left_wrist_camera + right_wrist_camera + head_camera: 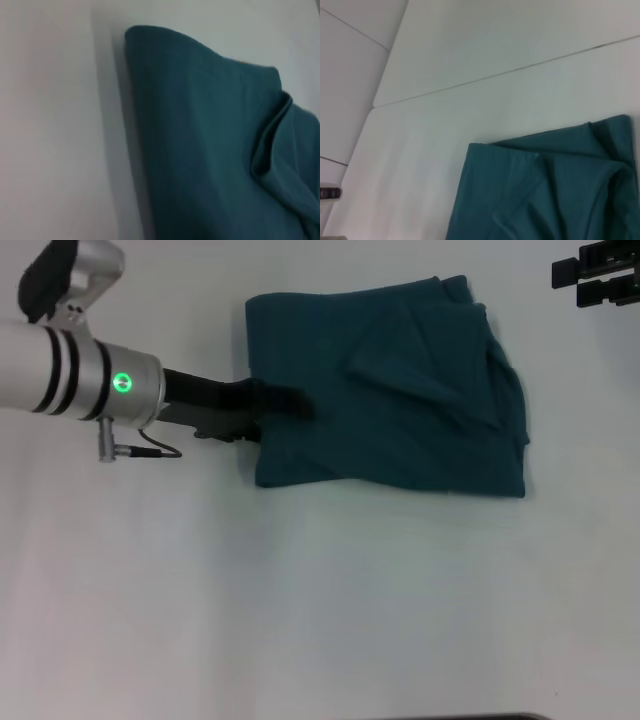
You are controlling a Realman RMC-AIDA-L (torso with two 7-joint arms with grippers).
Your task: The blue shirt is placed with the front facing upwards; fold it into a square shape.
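Most of the folding looks done, as I judge it from my head view: the blue shirt (390, 390) lies on the white bench (320, 600) as a compact, roughly square bundle with no print showing, though loose ridges cross its top and its right edge sags unevenly, so some smoothing or a last tuck may remain. My left gripper (285, 402) reaches in at the bundle's left edge, dark fingers against the cloth; whether they pinch it or only press on it I cannot tell. My right gripper (597, 280) sits parked at the far right corner, well apart from the cloth, and its spread I cannot tell either. My left wrist view adds only the rounded folded edge up close, with none of my own fingers in it. My right wrist view alone shows a seam line across the bench beyond the shirt.
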